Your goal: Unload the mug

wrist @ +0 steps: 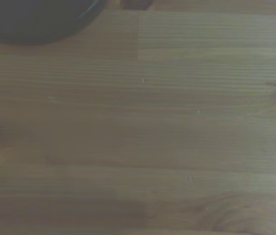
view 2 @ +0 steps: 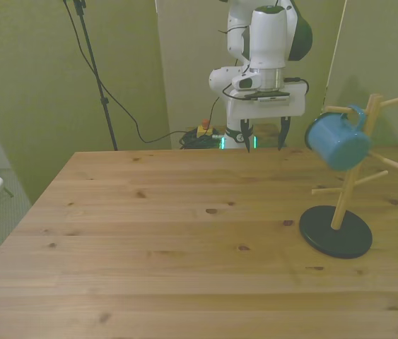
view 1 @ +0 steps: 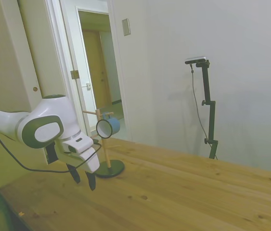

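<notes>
We see the mug (view 2: pixel 337 141) hanging by its handle on an upper peg of the wooden stand (view 2: pixel 347 194), near the table's (view 2: pixel 149 233) edge on the front view's right. It tilts: its long axis slopes down, and in the side view the dark-rimmed mouth (view 1: pixel 105 129) faces us, showing a pale inside with nothing in it that we can make out. The stand's round black base (view 2: pixel 336 231) sits flat on the pine boards. The gripper (view 2: pixel 263 143) hovers above the far edge, well apart from the mug, jaws spread wide and holding nothing. Behind, we see pale walls and an open doorway (view 1: pixel 99 67). The wrist view shows blurred wood grain and a dark curved edge (wrist: pixel 35 22).
</notes>
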Robot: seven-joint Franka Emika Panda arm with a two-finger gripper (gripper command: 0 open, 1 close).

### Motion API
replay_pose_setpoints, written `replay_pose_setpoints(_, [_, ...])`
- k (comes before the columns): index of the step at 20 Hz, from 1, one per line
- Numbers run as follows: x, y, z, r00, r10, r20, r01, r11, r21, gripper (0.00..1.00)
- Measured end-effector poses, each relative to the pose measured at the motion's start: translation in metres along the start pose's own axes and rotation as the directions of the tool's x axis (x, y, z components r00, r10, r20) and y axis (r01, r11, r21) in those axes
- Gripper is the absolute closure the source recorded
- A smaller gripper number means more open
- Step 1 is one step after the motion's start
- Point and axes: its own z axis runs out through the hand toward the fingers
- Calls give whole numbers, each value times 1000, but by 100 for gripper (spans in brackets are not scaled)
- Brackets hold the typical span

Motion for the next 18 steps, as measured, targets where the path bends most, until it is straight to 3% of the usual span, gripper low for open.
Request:
replay_pose_setpoints(5, [5, -2, 1, 1000, 4, -11, -4, 1000, 12, 0])
replay_pose_setpoints(11, [26, -1, -12, 992, 45, -121, -30, 992, 122, 0])
replay_pose_setpoints(18, [34, -17, -35, 931, 81, -355, 42, 944, 326, 0])
